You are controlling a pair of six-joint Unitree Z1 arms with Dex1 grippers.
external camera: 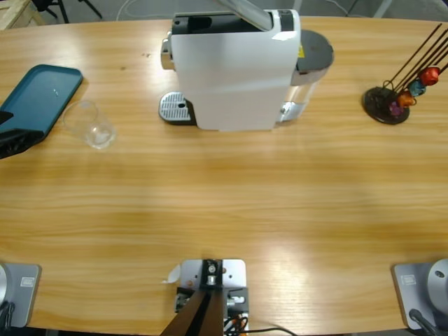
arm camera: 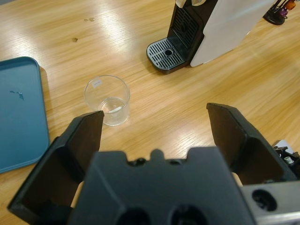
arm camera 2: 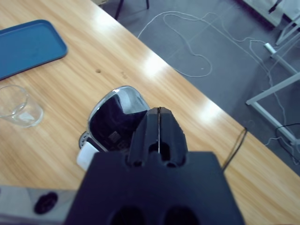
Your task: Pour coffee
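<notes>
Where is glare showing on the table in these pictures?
High view: a soft pale sheen on the table near the bottom middle. Left wrist view: bright streaks beyond the glass. Right wrist view: white patches along the table edge by the coffee machine.

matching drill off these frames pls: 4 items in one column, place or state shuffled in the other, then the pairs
1. clear glass
2. teal tray
3. left gripper
4. right gripper

A. jaws closed, above the coffee machine
B. at the table's edge, bare
C. jaws apart, aimed at the glass
D. upright between tray and drip grate, no coffee visible in it

Pairs: 1-D, 2-B, 3-C, 4-A
</notes>
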